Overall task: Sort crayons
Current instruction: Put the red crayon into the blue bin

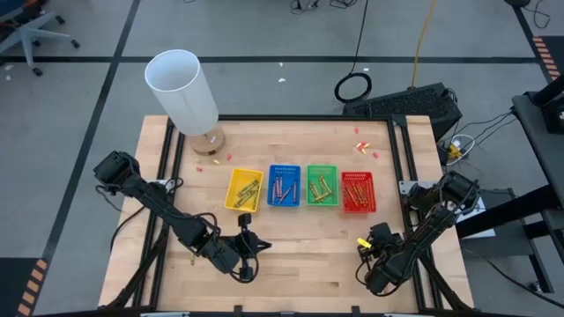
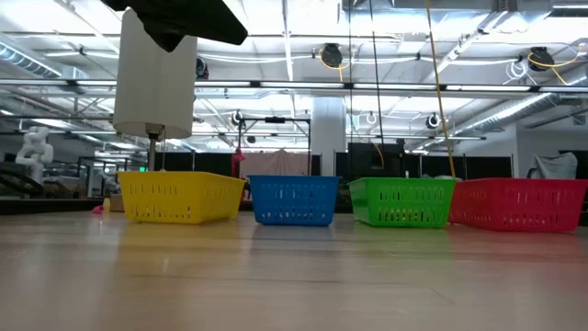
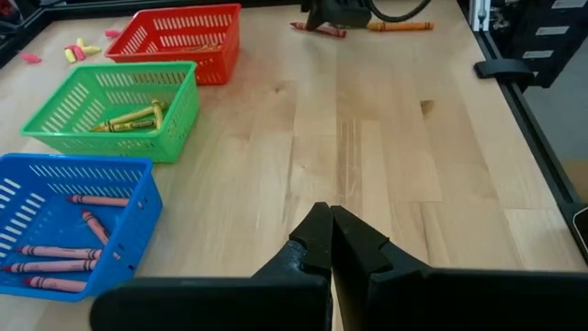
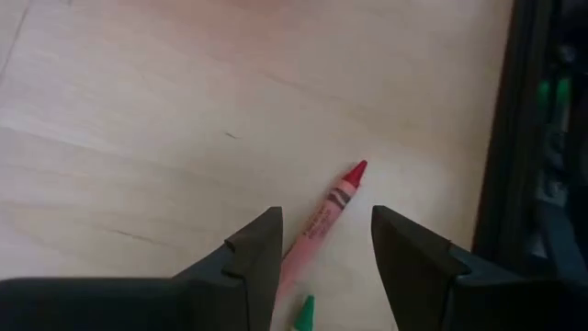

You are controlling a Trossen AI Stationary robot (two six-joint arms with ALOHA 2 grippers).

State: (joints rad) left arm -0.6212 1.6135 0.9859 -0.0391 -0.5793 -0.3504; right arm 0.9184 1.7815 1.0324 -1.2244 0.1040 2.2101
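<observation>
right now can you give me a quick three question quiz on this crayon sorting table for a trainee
1. True or false: the left pincer is shut and holds nothing.
2. Which crayon lies on the table between the fingers of the open right pincer? A) red crayon B) yellow C) blue
3. Fill in: from the high view, the trays run left to right yellow tray, blue tray, green tray, then ____ tray.

Key: 1 true. 2 A; a green tip also shows near the fingers. 3 red.
</observation>
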